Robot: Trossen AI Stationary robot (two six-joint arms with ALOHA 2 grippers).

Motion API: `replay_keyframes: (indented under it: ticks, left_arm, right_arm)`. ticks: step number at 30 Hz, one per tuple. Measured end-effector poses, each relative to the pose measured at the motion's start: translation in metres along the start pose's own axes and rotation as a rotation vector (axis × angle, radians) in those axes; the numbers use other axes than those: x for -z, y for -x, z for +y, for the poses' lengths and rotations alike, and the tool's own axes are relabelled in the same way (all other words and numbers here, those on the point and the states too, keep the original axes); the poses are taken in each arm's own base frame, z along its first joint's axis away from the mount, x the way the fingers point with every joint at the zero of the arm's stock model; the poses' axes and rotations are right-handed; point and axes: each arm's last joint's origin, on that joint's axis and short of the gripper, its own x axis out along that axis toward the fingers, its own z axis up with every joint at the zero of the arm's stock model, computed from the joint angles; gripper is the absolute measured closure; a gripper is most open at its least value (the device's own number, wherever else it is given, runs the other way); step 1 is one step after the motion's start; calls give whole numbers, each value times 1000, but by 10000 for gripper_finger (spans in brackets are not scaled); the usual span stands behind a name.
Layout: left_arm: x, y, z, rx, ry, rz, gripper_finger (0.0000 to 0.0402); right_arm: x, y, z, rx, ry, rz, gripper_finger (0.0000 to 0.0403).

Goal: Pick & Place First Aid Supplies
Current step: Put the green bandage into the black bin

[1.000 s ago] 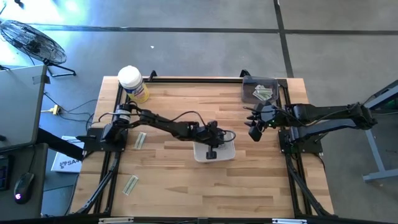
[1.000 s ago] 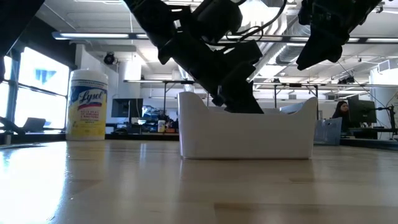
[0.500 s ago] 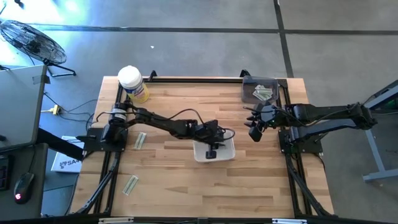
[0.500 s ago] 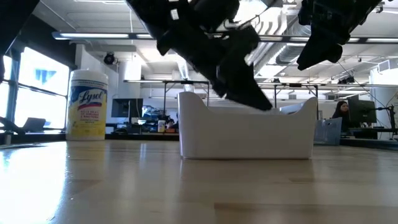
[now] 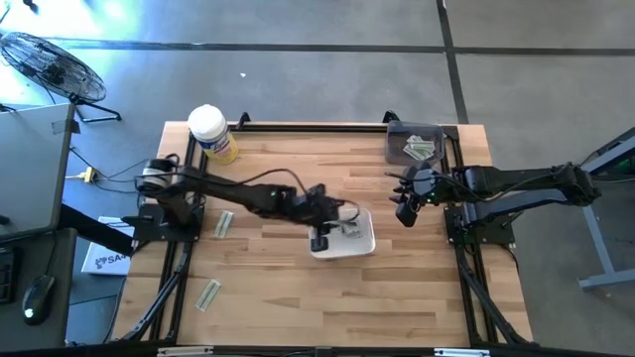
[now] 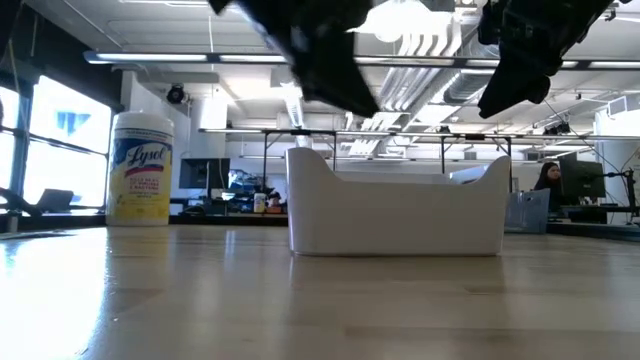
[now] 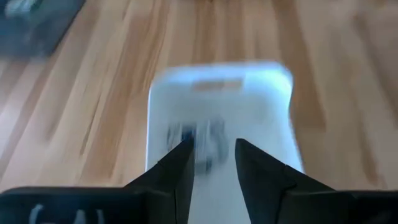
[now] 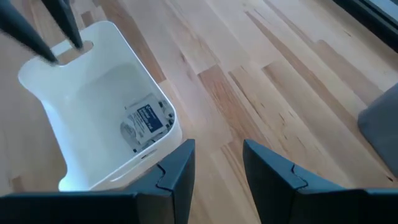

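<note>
Jaws of the left gripper [image 5: 319,241] stand narrowly apart, holding nothing, above the left end of the white plastic tray [image 5: 363,245] at mid-table. Right gripper [image 5: 405,212] hangs over the wooden table [image 5: 278,288] right of the tray, fingers parted, empty. Several small packets lie in a pile inside the tray, a white one with dark-blue print [image 8: 148,118] on top. Two pale greenish strips [image 5: 224,223] [image 5: 207,295] lie on the table's left side.
</note>
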Motion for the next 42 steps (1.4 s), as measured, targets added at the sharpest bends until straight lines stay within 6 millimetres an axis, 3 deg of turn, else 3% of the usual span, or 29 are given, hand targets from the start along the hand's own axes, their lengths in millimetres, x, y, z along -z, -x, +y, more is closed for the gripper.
replay_keyframes:
  ticks: [11,20,25,30,36,42]
  left_arm:
    - [72,66,-25,-287,221,155,287]
    - [157,112,-17,-544,619,238,287]
    - [192,121,-10,-695,790,319,287]
    - [213,123,-6,-766,899,396,287]
    - [234,123,-1,-833,970,415,287]
    - [243,119,1,-825,965,363,287]
  right_arm:
    - [-3,-6,1,44,51,-25,274]
    - [-4,-13,4,44,55,-13,274]
    - [-5,-15,5,42,53,-19,274]
    - [-6,-16,6,38,46,-27,274]
    - [-6,-16,6,39,25,-25,274]
    - [-6,-16,6,39,6,-25,274]
